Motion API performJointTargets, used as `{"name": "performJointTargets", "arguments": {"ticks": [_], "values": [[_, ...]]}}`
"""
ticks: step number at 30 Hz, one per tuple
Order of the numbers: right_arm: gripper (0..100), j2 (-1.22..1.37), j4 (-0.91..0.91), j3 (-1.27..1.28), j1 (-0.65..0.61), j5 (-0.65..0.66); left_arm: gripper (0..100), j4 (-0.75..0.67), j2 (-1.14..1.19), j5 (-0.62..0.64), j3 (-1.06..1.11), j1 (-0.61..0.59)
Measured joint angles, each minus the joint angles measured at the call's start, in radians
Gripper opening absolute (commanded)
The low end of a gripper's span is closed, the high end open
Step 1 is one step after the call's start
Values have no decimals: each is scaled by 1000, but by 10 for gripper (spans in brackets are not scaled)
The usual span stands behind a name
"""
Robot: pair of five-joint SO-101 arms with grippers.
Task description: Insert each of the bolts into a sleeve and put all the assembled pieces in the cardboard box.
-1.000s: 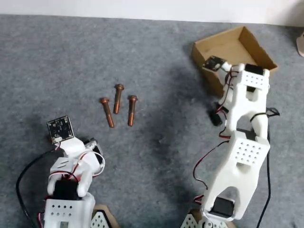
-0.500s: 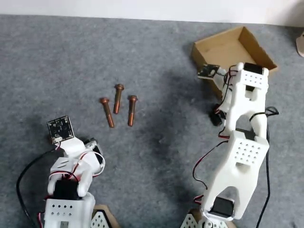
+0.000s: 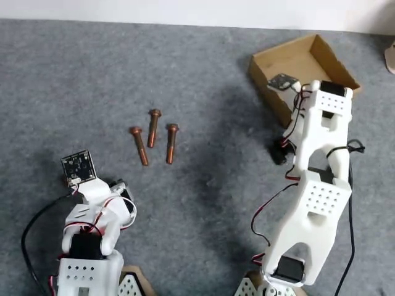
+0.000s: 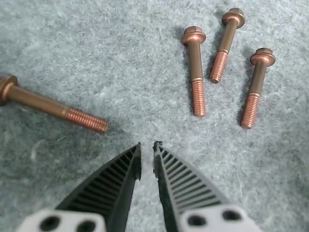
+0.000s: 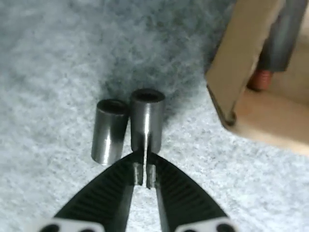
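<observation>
Although one assembled piece (image 5: 282, 34) seems to lie in the cardboard box (image 3: 299, 65) by the counter's far right corner, four bolts (image 4: 195, 72) and two upright sleeves (image 5: 108, 130) stay unjoined. The left end effector (image 4: 146, 145) and the right end effector (image 5: 145, 174) are both narrow and empty.

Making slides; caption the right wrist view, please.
Right gripper, fingers together, faces two dark sleeves standing by the cardboard box.

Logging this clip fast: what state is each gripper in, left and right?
Left gripper: slightly open, empty.
Right gripper: closed, empty, tips near a sleeve.
</observation>
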Motion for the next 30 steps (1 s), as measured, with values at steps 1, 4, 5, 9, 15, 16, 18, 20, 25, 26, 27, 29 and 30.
{"name": "performJointTargets", "arguments": {"ticks": [1, 4, 5, 9, 15, 16, 18, 20, 25, 26, 27, 29, 30], "values": [[44, 0, 0, 0, 0, -5, 59, 0, 0, 0, 0, 0], [135, 0, 0, 0, -2, -43, 59, 0, 0, 0, 0, 0], [154, 0, 0, 0, 0, -54, 59, 0, 0, 0, 0, 0], [159, 2, 44, -18, -3, -63, 59, 0, 0, 0, 0, 0], [159, 2, 97, -18, -26, -51, 59, 0, 0, 0, 0, 0], [159, 2, 100, -18, -34, -46, 59, 0, 0, 0, 0, 0], [159, 2, 100, -18, -48, -43, 59, 0, 0, 0, 0, 0], [159, 2, 100, -18, -61, -43, 59, 0, 0, 0, 0, 0], [159, 3, 100, -66, -91, -43, 59, 0, 0, 0, 0, 0], [159, 3, 100, -66, -94, -40, 59, 0, 0, 0, 0, 0], [159, 3, 100, -66, -94, -32, 59, 0, 0, 0, 0, 0], [159, 3, 68, -68, -91, -17, 59, 0, 0, 0, 0, 0], [159, 3, 54, -68, -89, -15, 59, 0, 0, 0, 0, 0]]}}
